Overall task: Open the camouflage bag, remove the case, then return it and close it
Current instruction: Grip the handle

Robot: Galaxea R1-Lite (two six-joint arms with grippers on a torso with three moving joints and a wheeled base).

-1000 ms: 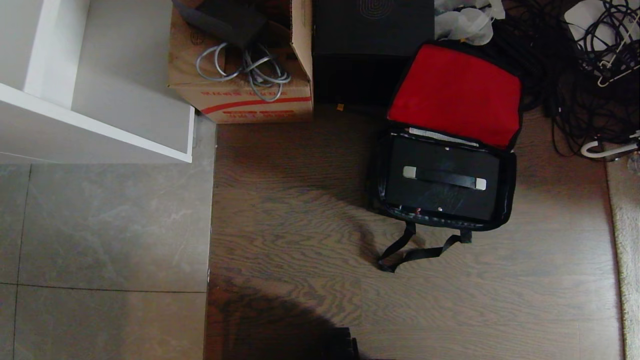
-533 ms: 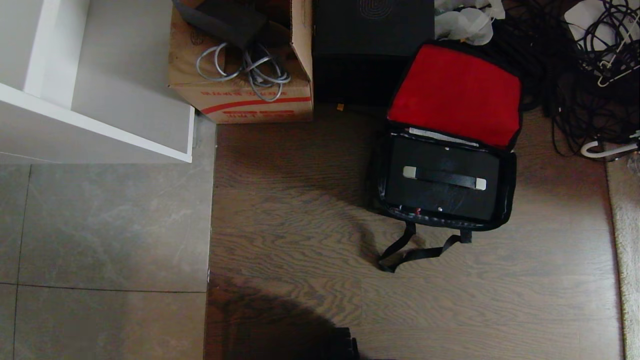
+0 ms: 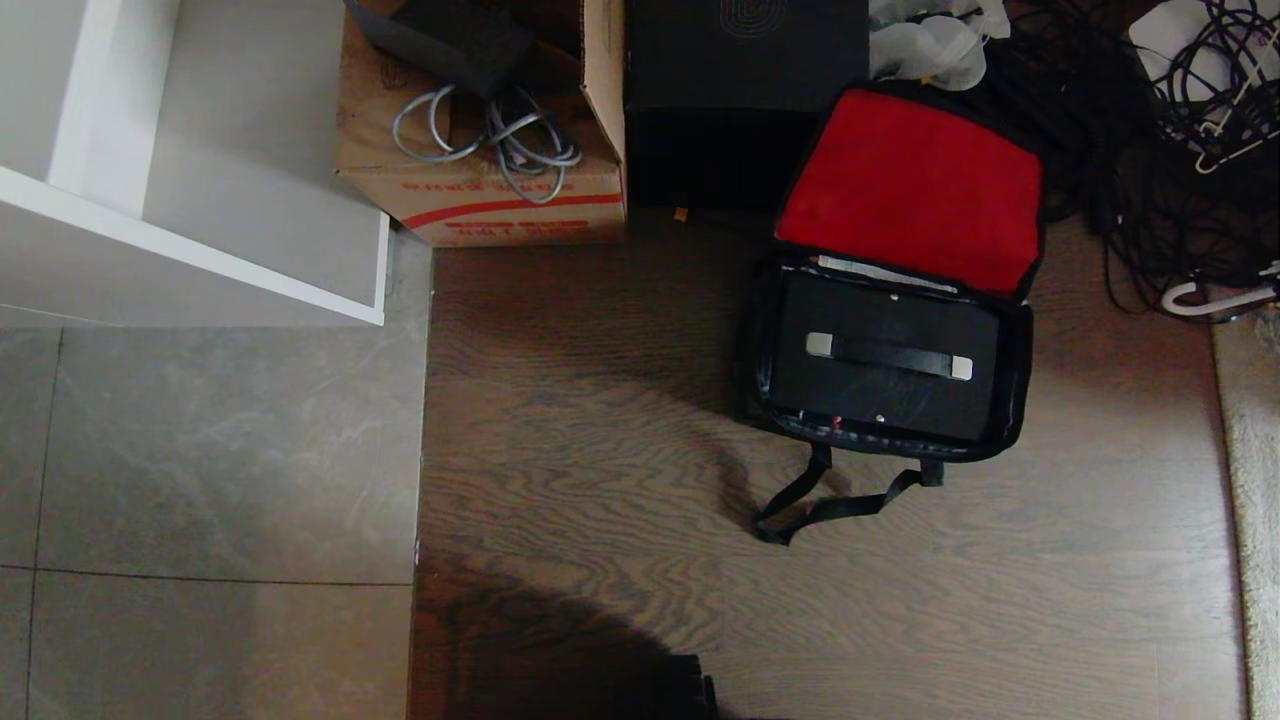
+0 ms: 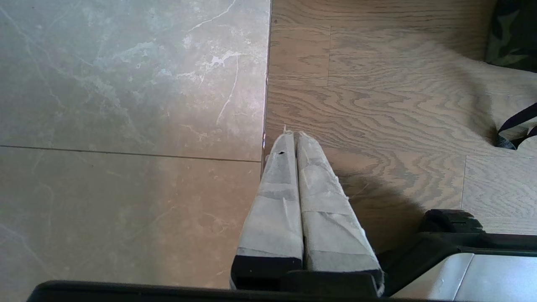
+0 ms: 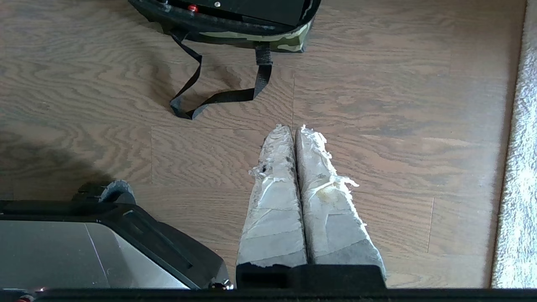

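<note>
Head view only: camouflage bag [image 3: 1012, 385] sitting open on the wood floor [image 3: 600, 420], red lid lining [image 3: 910, 190] flipped back, case [image 3: 885, 355] lying inside. Wrist views only: left gripper [image 4: 293, 134] and right gripper [image 5: 292, 128] hanging over floor, both clenched, gripping nothing.

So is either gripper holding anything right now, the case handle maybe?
Nothing is held. The left gripper and right gripper are both shut on nothing above the floor; the case sits untouched in the open camouflage bag.
</note>
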